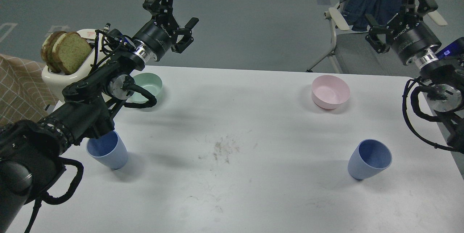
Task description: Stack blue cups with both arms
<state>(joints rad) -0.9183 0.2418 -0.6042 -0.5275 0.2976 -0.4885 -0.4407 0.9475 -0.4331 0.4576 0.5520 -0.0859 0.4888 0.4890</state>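
Two blue cups stand upright on the white table (253, 196). The left cup (108, 150) is near the front left, its rim partly covered by my left arm. The right cup (369, 159) is near the front right. My left gripper (174, 8) is open and empty, raised high above the table's far edge, well beyond the left cup. My right gripper (398, 12) is open and empty, raised at the far right, well above and behind the right cup.
A mint-green bowl (148, 87) sits at the back left, partly behind my left arm. A pink bowl (330, 91) sits at the back right. A white toaster (69, 71) with bread slices stands at the left edge. A chair (359, 44) stands beyond the table.
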